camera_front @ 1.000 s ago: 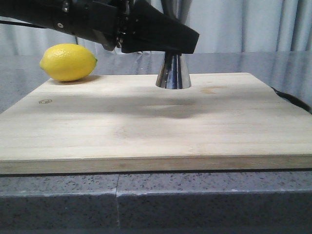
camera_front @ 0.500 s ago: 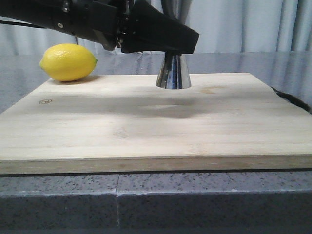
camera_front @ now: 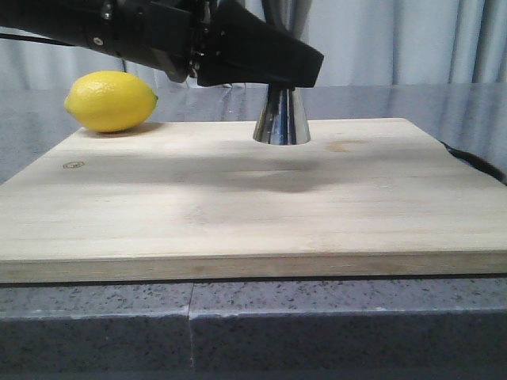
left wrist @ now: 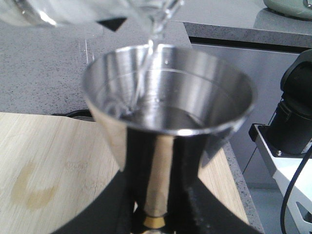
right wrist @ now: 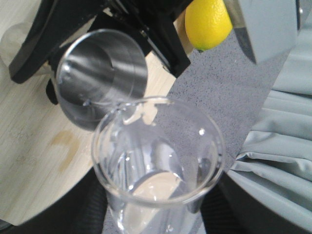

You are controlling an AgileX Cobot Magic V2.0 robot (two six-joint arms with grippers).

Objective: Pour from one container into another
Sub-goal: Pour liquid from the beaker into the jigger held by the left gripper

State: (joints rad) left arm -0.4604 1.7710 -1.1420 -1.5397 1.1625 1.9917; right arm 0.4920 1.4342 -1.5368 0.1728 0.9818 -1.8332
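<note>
Glass: one beaker in the right tool pours into one jigger clamped by the left tool; one lemon.

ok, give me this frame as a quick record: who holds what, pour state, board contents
left claw: shut on jigger, upright above cutting board
right claw: shut on beaker, tilted, lip over jigger rim
pour: thin clear stream running into the jigger cup, liquid pooled inside
beaker contents: some liquid left
lemon: far left corner of the board, untouched
board: faint stain near jigger
</note>
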